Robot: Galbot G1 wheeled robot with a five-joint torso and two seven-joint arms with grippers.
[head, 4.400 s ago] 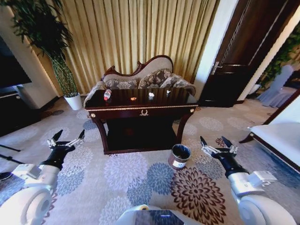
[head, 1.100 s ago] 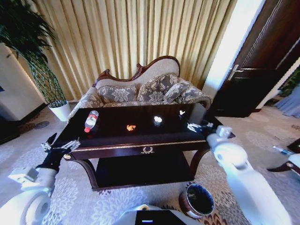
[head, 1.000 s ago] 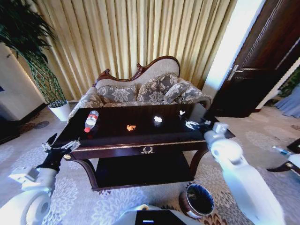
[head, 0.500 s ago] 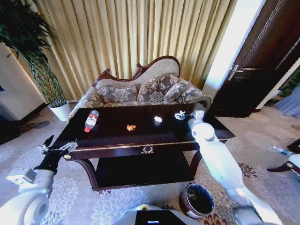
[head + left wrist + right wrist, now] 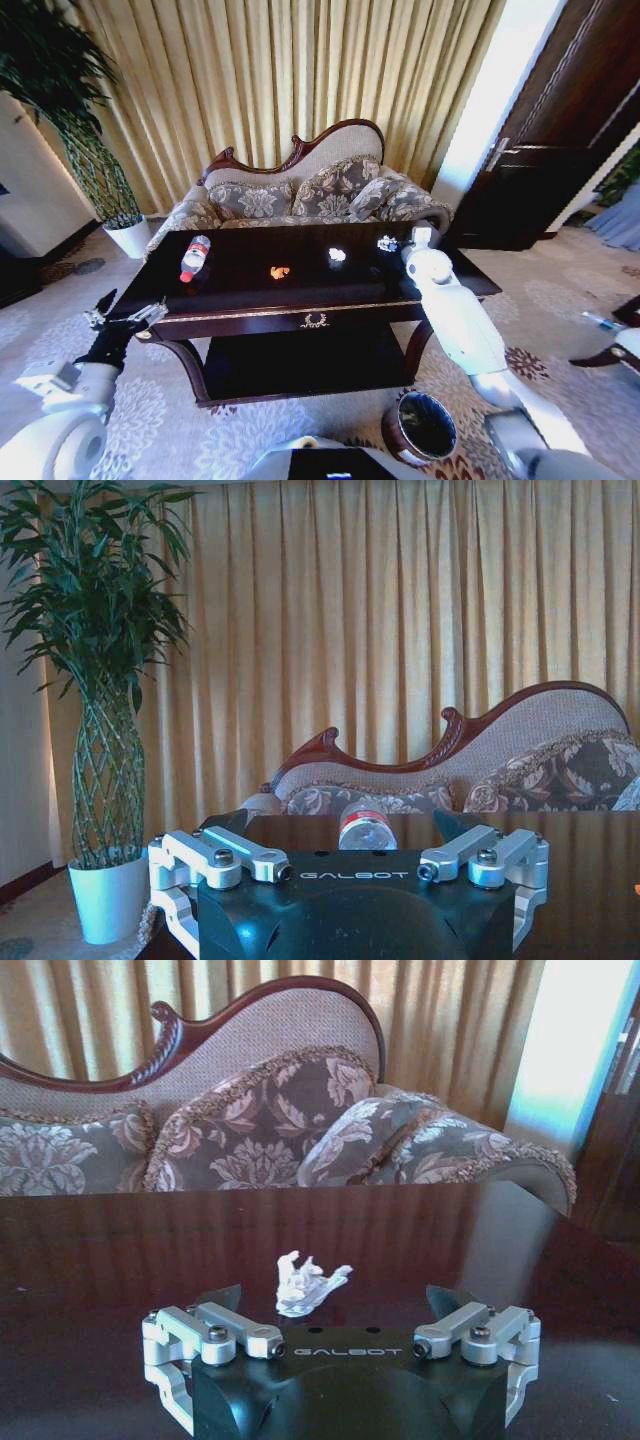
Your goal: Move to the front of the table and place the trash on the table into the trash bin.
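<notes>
The dark table [image 5: 250, 292] stands right before me. On it lie a clear bottle [image 5: 194, 258] with a red cap, an orange scrap [image 5: 279, 271], a white paper wad [image 5: 337, 256] and a second white wad [image 5: 386, 242] farther right. My right gripper [image 5: 396, 245] hovers low over the table at that second wad. In the right wrist view it [image 5: 335, 1302] is open, and the wad [image 5: 308, 1285] lies between its fingertips. My left gripper [image 5: 126, 316] hangs open off the table's left corner, and its wrist view shows it [image 5: 338, 825] facing the bottle [image 5: 365, 830]. The trash bin [image 5: 425, 428] stands on the carpet at lower right.
A patterned sofa [image 5: 300, 190] with cushions stands close behind the table, before gold curtains. A potted plant [image 5: 100, 160] is at the back left and a dark door [image 5: 545, 140] at the right. Patterned carpet lies around the table.
The head camera has come close to the table since the oldest frame. Over the last second my right arm reached forward over the table to the right-hand white wad. The left arm held still.
</notes>
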